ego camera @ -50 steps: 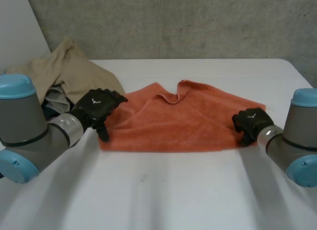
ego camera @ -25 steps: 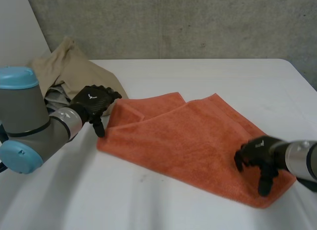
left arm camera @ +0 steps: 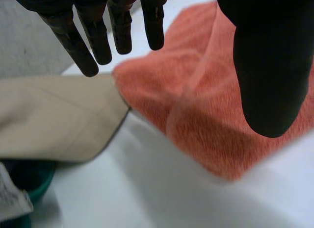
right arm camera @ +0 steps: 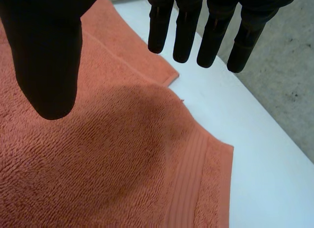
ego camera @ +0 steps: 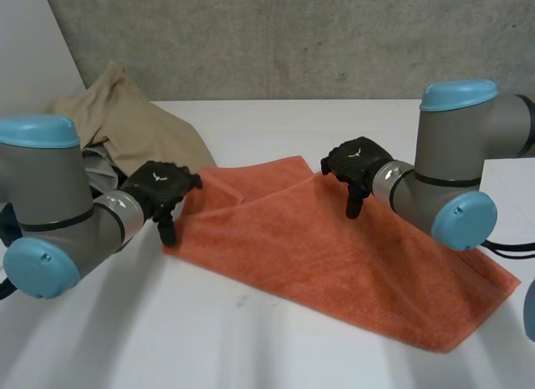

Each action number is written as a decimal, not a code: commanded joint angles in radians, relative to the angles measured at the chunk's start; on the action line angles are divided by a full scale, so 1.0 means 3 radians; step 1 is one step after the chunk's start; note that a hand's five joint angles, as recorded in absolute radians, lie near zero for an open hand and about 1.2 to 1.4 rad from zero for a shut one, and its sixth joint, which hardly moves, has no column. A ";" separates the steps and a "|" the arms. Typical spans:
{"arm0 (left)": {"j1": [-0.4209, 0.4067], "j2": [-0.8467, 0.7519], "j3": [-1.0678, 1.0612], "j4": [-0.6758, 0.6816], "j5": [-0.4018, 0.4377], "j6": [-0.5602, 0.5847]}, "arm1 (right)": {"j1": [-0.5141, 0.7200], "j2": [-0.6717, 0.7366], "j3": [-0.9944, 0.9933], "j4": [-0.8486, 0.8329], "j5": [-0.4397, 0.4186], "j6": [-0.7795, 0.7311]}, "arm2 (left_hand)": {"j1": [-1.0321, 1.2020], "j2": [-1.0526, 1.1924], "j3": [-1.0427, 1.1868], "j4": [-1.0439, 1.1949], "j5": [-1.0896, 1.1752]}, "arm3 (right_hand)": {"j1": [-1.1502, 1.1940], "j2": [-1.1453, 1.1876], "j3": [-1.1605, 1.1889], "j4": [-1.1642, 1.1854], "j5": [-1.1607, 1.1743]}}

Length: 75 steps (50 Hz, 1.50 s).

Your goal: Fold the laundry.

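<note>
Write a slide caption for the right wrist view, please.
Right hand, fingers open, above a corner of the orange towel on the white table.

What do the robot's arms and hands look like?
The left arm and right arm are fat grey tubes with round light-blue caps at the joints. A silver ring sits at each wrist. The left hand and right hand are black, with long fingers, a thick thumb and a small white mark on the back.
</note>
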 commanded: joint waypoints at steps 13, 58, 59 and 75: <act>-0.0041 -0.0421 0.0411 -0.0433 -0.0093 0.0115 | -0.0192 -0.0449 0.0765 -0.0318 0.0022 0.0106 | 0.3140 0.3166 0.3180 0.3153 0.3168 | -0.0011 -0.0008 -0.0013 0.0054 0.0117; -0.0020 -0.0610 0.0463 -0.0285 -0.0139 0.0412 | -0.0279 -0.0475 0.0985 -0.0256 -0.0080 0.0183 | 0.2112 0.2137 0.2151 0.2124 0.2139 | -0.0138 -0.0135 -0.0140 -0.0073 -0.0010; -0.0031 -0.0605 0.0468 -0.0280 -0.0134 0.0401 | -0.0284 -0.0485 0.1000 -0.0282 -0.0080 0.0183 | 0.2429 0.2455 0.2469 0.2442 0.2457 | -0.0138 -0.0135 -0.0140 -0.0073 -0.0010; -0.0118 0.0227 0.0376 -0.0530 -0.0042 0.0018 | -0.0279 -0.0424 0.0515 -0.0379 -0.0305 0.0331 | 0.3635 0.3661 0.3675 0.3648 0.3663 | -0.0372 -0.0369 -0.0374 -0.0307 -0.0244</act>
